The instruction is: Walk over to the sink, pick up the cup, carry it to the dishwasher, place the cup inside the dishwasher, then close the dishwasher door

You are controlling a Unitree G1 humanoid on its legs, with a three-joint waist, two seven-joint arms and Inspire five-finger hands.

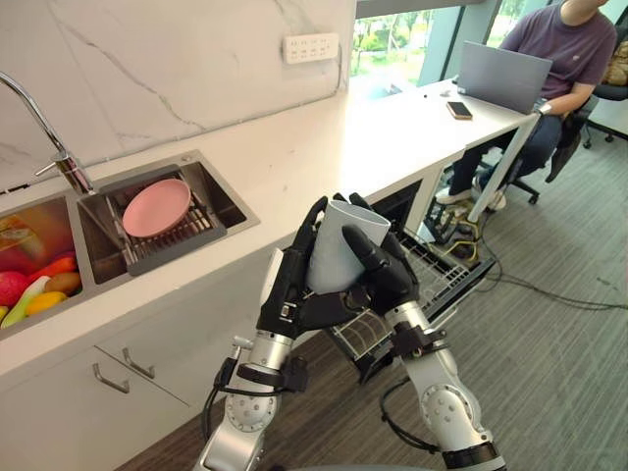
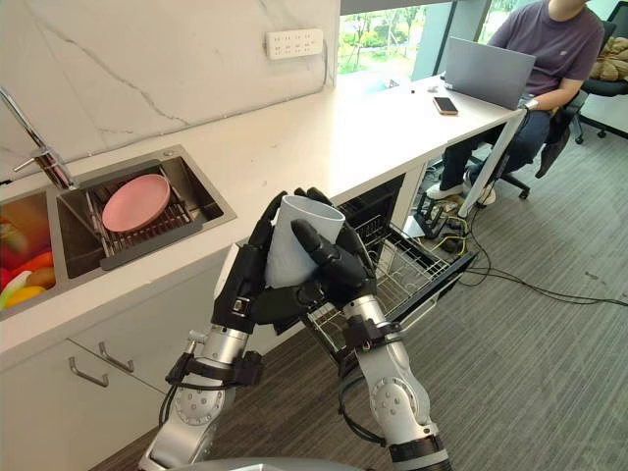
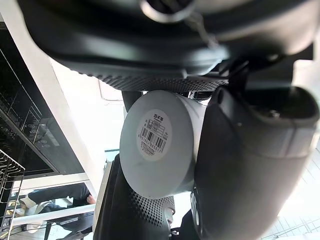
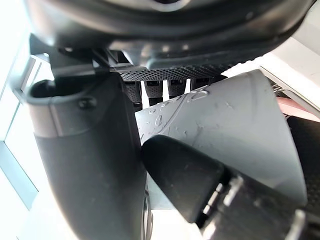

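Pale grey tapered plastic cup (image 1: 336, 253) at frame centre, upright, rim up, held in mid-air between both hands. Left hand (image 1: 287, 289) curls round cup's left wall. Right hand (image 1: 385, 273) clasps right side, thumb across front. Double clasp likely steadies smooth wall bearing droplets. Open dishwasher's wire rack (image 1: 440, 277) lies just behind, right of centre: placing comes next. Stainless steel sink (image 1: 221, 201), left of frame, holds round pink plate (image 1: 157, 208).

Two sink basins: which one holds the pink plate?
The right basin, nearer the open dishwasher: the pink plate lies on its rack. The left basin holds fruit.
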